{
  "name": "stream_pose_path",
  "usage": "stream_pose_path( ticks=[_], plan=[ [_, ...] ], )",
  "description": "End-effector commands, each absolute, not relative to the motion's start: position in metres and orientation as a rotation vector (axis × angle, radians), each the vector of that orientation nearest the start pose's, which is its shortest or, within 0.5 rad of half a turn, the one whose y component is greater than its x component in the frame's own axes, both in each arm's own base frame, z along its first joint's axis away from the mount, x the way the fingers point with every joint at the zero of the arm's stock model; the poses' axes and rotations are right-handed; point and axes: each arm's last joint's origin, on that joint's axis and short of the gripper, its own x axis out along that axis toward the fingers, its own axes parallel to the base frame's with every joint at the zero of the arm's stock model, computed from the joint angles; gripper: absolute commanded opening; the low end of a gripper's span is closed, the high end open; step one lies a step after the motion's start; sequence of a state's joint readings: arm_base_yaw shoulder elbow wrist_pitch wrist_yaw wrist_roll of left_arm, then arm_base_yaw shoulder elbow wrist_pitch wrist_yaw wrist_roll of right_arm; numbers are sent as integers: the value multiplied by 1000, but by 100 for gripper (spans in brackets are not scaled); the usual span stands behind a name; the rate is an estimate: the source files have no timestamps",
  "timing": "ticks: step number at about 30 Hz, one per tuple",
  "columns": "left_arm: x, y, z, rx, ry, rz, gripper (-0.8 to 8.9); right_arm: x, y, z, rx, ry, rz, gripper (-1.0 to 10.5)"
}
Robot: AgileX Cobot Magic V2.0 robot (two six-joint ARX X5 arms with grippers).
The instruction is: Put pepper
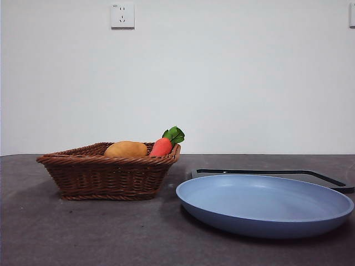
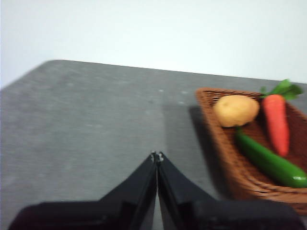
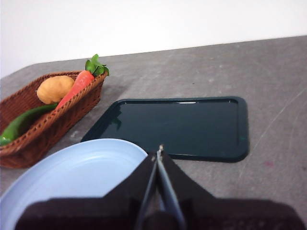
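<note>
The pepper (image 2: 268, 160), long, glossy and dark green, lies inside the brown wicker basket (image 2: 225, 143) beside a potato (image 2: 236, 110) and a carrot (image 2: 278, 123). In the right wrist view the pepper (image 3: 21, 122) lies along the basket's inner wall. The front view hides it behind the basket (image 1: 105, 174) rim. My left gripper (image 2: 157, 157) is shut and empty above bare table, clear of the basket. On the near side of the blue plate (image 3: 72, 177) hangs my right gripper (image 3: 159, 149), shut and empty. Neither arm shows in the front view.
A dark rectangular tray (image 3: 177, 127) lies flat behind the blue plate (image 1: 265, 204), to the right of the basket. The potato (image 1: 126, 149) and carrot (image 1: 165, 144) rise above the basket rim. A wall with a socket (image 1: 122, 15) stands behind the grey table (image 1: 83, 233).
</note>
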State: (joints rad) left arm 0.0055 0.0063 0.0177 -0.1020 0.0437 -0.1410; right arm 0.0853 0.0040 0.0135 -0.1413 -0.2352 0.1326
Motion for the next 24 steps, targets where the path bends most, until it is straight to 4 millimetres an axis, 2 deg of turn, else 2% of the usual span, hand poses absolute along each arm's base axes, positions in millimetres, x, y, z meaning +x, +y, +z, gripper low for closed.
stream_pose_path(
  ticks=[1, 5, 10, 16, 24],
  plan=[
    [97, -2, 157, -211, 92, -74, 8, 95, 15, 153, 270, 176, 302, 10],
    [95, -5, 165, -286, 92, -166, 7, 94, 15, 156, 373, 181, 297, 6],
    [90, -7, 189, -323, 102, -236, 7, 91, 15, 178, 380, 129, 306, 5],
    [87, -9, 229, -331, 150, -298, 7, 87, 14, 220, 375, 99, 314, 5],
    [95, -13, 281, -294, 300, -445, 7, 89, 18, 285, 272, 263, 413, 5]
  ],
)
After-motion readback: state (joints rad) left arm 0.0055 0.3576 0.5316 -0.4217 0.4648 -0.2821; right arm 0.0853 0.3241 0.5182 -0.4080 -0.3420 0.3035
